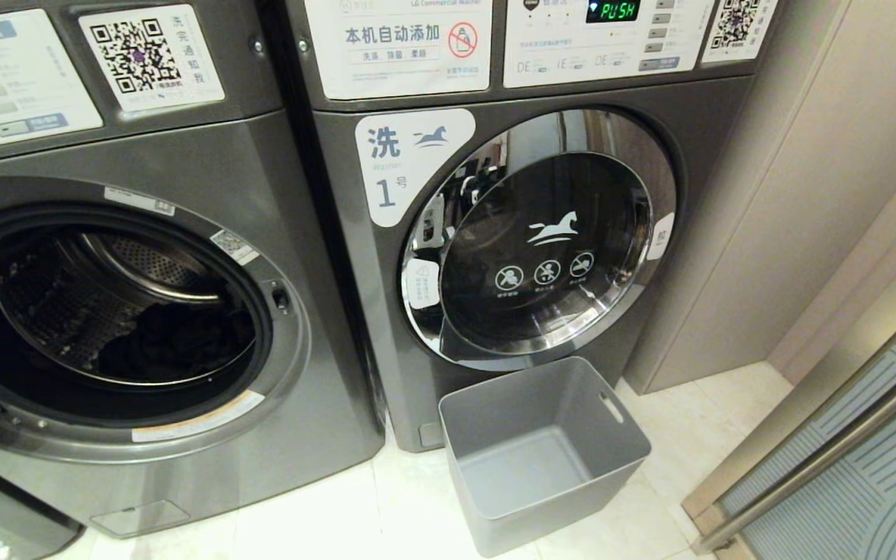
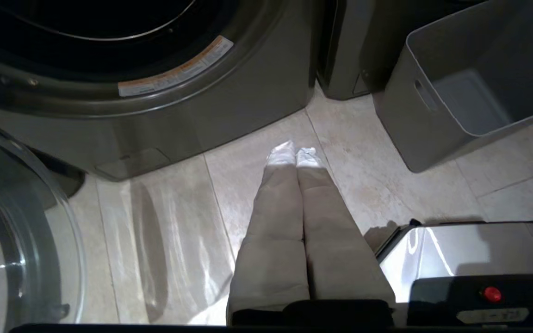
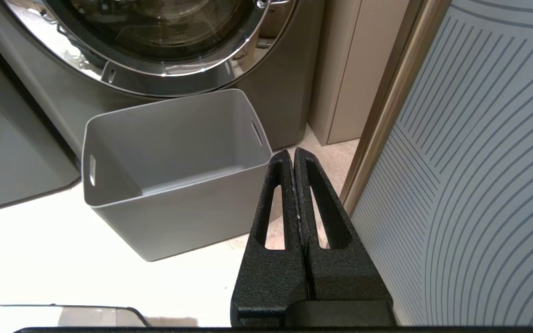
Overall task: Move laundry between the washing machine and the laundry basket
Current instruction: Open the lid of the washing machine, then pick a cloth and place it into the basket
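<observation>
Right now my left gripper (image 2: 296, 155) hangs over the pale floor tiles (image 2: 169, 231), its cloth-covered fingers pressed together and holding nothing. Just beyond it stands the open grey front-loading washing machine (image 1: 183, 327), dark laundry (image 1: 176, 342) lying in its drum. Off to one side sits the grey plastic laundry basket (image 2: 400, 125). My right gripper (image 3: 293, 155) is likewise closed and empty, beside that basket.
</observation>
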